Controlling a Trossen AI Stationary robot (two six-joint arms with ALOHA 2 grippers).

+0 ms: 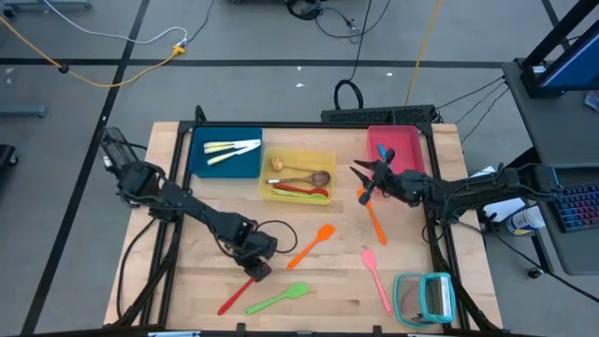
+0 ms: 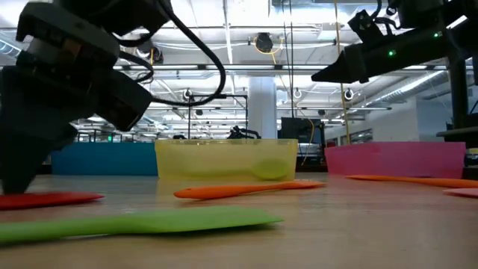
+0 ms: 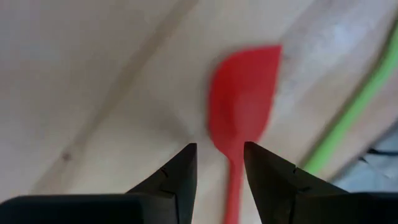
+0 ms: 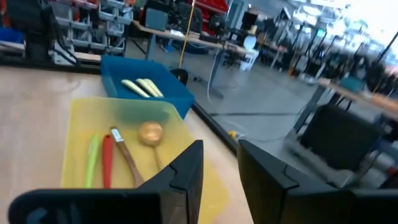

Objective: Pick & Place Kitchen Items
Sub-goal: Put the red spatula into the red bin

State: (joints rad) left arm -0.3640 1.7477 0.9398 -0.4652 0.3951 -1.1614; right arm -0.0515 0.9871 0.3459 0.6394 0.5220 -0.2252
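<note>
The left hand (image 3: 219, 168) hovers low over the red spatula (image 3: 239, 99), whose thin handle runs between its parted fingers; nothing is gripped. If it closes off-centre, one finger could nudge the handle sideways, or the flat handle could slip out against the desk (image 1: 206, 285). The green spatula (image 1: 278, 299) lies just beside it and might get bumped. The right hand (image 1: 364, 174) is raised near the pink tray (image 1: 404, 140), fingers slightly apart and empty. An orange spatula (image 1: 374, 221) lies on the desk just below that hand.
</note>
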